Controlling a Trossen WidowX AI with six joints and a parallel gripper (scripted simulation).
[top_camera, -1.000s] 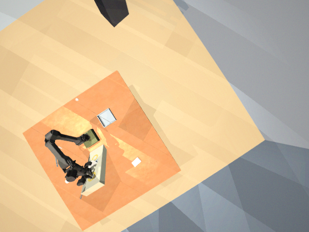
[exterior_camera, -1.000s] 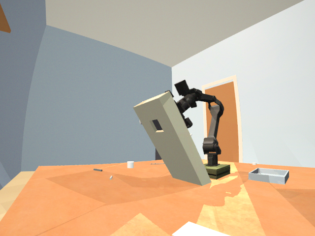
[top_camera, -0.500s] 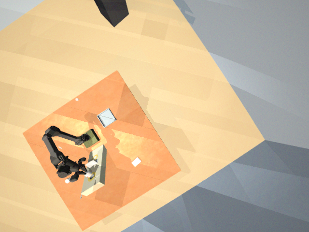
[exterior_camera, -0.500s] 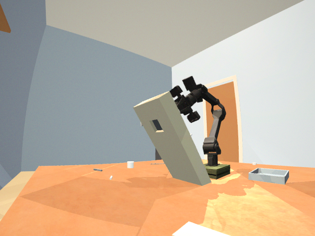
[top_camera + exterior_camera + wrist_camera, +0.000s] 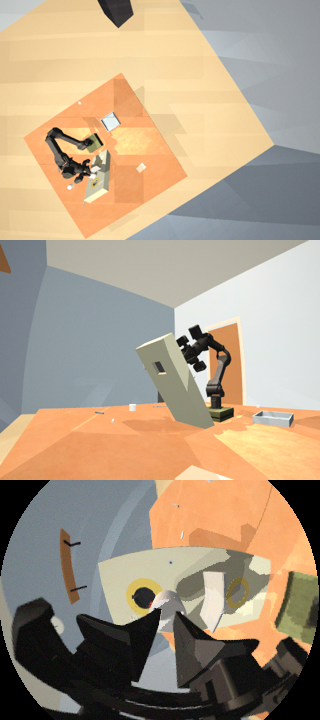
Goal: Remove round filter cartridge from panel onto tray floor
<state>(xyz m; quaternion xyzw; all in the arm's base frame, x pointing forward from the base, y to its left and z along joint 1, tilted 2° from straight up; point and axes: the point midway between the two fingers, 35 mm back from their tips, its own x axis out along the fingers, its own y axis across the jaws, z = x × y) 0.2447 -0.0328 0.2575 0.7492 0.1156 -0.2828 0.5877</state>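
Fingers of the gripper (image 5: 90, 173) (image 5: 186, 354) (image 5: 169, 612) were nearly closed, pinching the pale round cartridge (image 5: 92, 176) (image 5: 168, 601) outside the tilted panel (image 5: 89, 191) (image 5: 175, 395) (image 5: 117, 575), near its face, within its side edges. Two yellow rings marked that face, one around a dark open hole (image 5: 95, 182) (image 5: 144, 598). One open-topped tray (image 5: 110, 122) (image 5: 271, 420), its pale floor showing, stood well apart, inside the table's (image 5: 160, 165) (image 5: 116, 451) edges.

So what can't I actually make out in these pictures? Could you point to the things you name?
- Gripper (image 5: 90, 172) (image 5: 167, 612) tips, exterior view: hidden behind the tilted panel (image 5: 99, 172) (image 5: 170, 384) (image 5: 185, 555).
- Far end of the filter cartridge (image 5: 168, 602), wrist view: hidden by its own near end and the fingertips.
- Whole pale slab (image 5: 200, 473), exterior view: cut off by the bottom edge.
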